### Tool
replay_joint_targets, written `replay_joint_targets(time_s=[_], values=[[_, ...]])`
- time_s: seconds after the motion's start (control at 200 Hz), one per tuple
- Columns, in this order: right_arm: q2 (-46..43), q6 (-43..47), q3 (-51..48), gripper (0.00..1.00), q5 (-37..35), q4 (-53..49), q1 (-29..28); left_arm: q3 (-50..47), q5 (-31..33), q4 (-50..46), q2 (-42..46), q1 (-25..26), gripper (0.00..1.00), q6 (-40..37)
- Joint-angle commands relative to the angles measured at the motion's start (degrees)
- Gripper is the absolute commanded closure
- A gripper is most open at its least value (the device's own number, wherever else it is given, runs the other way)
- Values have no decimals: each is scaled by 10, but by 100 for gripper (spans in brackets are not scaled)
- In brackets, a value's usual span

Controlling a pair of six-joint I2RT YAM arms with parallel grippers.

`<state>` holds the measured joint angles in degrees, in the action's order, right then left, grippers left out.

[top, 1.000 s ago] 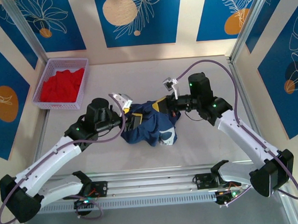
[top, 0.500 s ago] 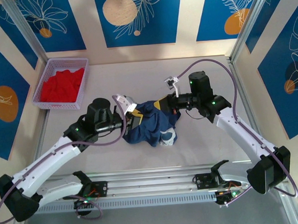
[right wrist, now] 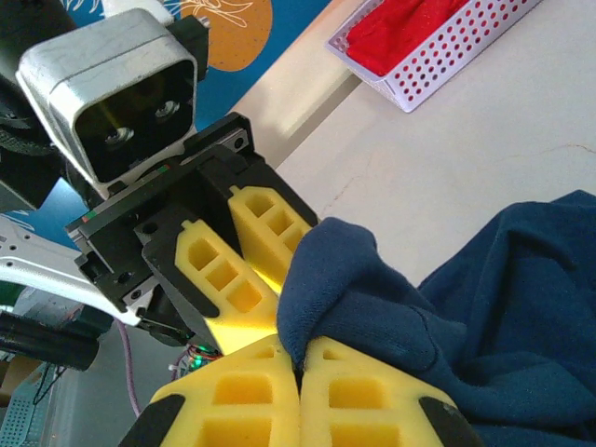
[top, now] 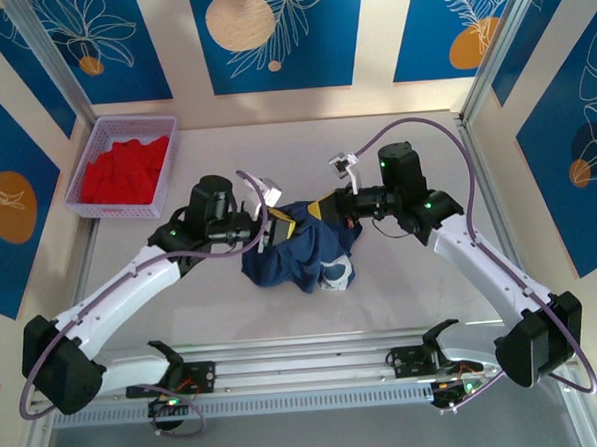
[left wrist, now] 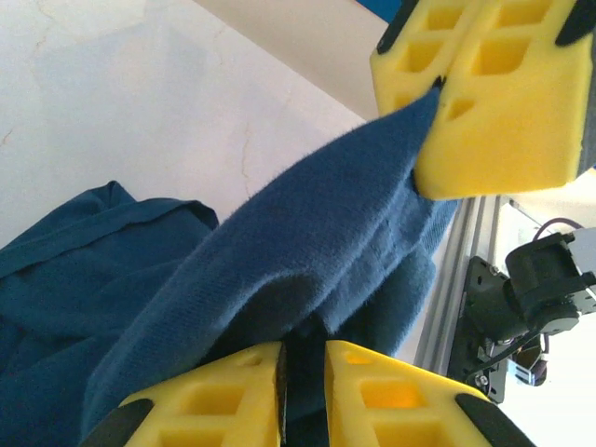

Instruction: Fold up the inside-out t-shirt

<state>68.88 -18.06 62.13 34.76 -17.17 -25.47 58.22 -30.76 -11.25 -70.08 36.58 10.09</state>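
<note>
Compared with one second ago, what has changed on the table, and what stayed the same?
The left claw moved right, toward the right claw, and closed on a fold of the navy t-shirt. The right claw stayed shut on the shirt. The heap of cloth, the basket and the red garment kept their places.

Count: 1 navy t-shirt (top: pixel 305 248), 1 tabletop (top: pixel 402 288). 2 tools: left tool (top: pixel 268 230) and right tool (top: pixel 328 208), one at each side of the t-shirt. 1 white basket (top: pixel 138 119) far left of the t-shirt, with red cloth (top: pixel 126 172) inside, piece count unclear.
</note>
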Motion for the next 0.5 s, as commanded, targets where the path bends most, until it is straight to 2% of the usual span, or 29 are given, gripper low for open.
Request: replay_joint_targets(time_s=[0.0,0.2,0.315,0.395,0.495], values=[[-12,-5,-3,100,17,6,2,26,-48,41,-13,-9,82,21],[-13,-4,-4,100,17,5,2,38,-58,52,-27,-13,70,26],[-13,-7,-5,100,18,7,2,46,-60,54,-35,-13,68,26],[-12,-7,-6,100,19,9,2,51,-67,58,-41,-13,68,26],[-13,-5,-7,100,14,7,2,53,-85,68,-44,-14,78,31]])
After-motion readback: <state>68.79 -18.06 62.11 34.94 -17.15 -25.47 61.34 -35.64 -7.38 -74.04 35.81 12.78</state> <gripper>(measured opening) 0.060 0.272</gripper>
